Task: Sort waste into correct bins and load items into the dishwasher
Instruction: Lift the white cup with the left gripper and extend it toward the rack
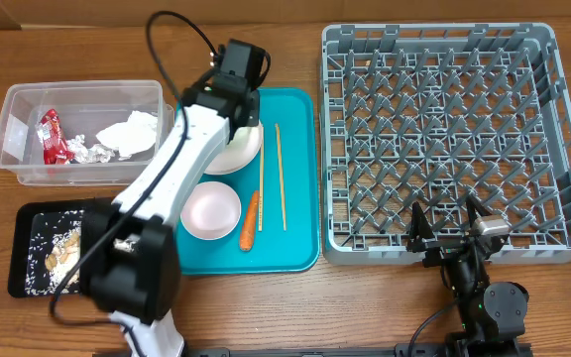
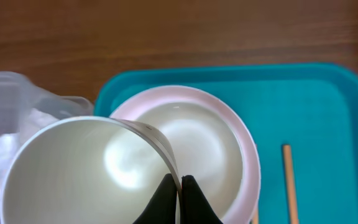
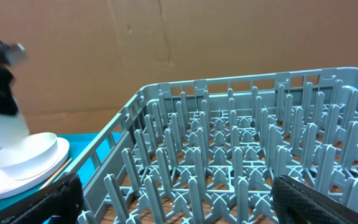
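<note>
My left gripper (image 1: 247, 115) (image 2: 180, 184) is shut on the rim of a small white cup (image 2: 86, 168), holding it over the white plate (image 1: 234, 151) (image 2: 219, 140) at the back left of the teal tray (image 1: 300, 119). A white bowl (image 1: 211, 210), an orange carrot (image 1: 250, 220) and two chopsticks (image 1: 280, 177) lie on the tray. The clear tub (image 1: 28, 99) holds a napkin (image 1: 129, 134), a red wrapper (image 1: 51, 135) and foil (image 1: 77, 149). The black tray (image 1: 23, 223) holds rice scraps (image 1: 59, 253). My right gripper (image 1: 451, 226) (image 3: 179, 208) is open and empty at the grey dish rack's (image 1: 444, 129) front edge.
The rack (image 3: 241, 155) has no dishes in it and fills the right half of the table. The left arm's white link crosses above the tray's left side and the black tray's right end. Bare wooden table lies along the front edge.
</note>
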Motion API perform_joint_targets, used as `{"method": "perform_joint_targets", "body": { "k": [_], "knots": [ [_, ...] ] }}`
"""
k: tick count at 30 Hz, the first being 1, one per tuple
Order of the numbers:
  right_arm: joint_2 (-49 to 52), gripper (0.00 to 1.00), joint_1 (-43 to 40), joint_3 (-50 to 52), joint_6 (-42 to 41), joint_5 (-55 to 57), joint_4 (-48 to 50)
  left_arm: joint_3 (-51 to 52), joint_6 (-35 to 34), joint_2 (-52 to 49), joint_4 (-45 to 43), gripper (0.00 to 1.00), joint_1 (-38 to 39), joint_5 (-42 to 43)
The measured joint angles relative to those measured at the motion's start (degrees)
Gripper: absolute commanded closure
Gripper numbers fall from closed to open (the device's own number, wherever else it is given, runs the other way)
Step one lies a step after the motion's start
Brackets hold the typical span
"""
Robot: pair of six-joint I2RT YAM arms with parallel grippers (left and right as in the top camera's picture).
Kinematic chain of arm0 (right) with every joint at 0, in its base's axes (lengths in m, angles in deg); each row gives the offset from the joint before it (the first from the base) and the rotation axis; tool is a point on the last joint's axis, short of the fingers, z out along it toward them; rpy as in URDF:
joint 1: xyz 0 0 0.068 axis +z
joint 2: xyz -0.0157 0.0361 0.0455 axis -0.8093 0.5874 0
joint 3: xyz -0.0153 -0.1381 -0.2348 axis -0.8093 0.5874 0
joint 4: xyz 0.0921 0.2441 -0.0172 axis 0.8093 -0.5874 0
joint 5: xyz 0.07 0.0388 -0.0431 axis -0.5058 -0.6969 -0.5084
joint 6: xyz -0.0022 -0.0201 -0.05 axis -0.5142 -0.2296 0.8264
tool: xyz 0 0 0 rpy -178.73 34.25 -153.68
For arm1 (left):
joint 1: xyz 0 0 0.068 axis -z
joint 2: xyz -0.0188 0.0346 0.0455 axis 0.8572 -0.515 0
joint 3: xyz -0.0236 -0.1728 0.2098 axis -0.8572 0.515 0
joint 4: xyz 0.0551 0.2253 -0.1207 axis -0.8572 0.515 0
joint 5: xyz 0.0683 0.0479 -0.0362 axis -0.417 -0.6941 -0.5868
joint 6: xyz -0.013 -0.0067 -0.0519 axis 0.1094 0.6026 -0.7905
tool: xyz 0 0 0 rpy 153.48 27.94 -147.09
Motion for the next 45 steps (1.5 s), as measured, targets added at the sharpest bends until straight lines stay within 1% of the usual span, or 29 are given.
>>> {"method": "perform_joint_targets", "body": {
  "k": [6, 8, 12, 17, 22, 29, 34, 39, 45],
  "knots": [
    [0.0, 0.0, 0.0, 0.0, -0.02, 0.04, 0.0, -1.03, 0.39, 11.21, 6.75, 0.96, -0.02, 1.51],
    [0.0, 0.0, 0.0, 0.0, -0.02, 0.02, 0.02, -1.25, 1.42, 15.45, 8.94, 0.96, -0.2, 4.04],
    [0.0, 0.0, 0.0, 0.0, -0.04, 0.02, 0.0, -1.31, 4.07, 19.17, 11.54, 0.96, -1.62, 11.78],
    [0.02, 0.0, 0.0, 0.0, -0.02, 0.0, 0.0, -1.33, 6.67, 19.85, 14.38, 0.96, -5.81, 22.73],
    [0.0, 0.0, 0.0, 0.0, 0.0, 0.02, 0.0, -1.33, 8.31, 19.85, 15.8, 0.96, -10.03, 29.4],
    [0.0, 0.0, 0.0, 0.0, -0.02, 0.02, 0.0, -1.33, 13.42, 19.85, 19.39, 0.96, -10.88, 40.87],
    [0.0, 0.0, 0.0, 0.0, -0.02, 0.0, 0.0, -1.33, 15.47, 19.85, 21.9, 0.96, -10.88, 45.79],
    [0.0, 0.0, 0.0, 0.0, -0.02, 0.0, 0.0, -1.33, 15.85, 19.76, 24.04, 0.96, -10.88, 49.92],
    [0.0, 0.0, 0.0, 0.0, 0.0, 0.02, 0.0, -1.33, 16.59, 19.19, 24.65, 0.96, -10.88, 55.3]
  ]
}}
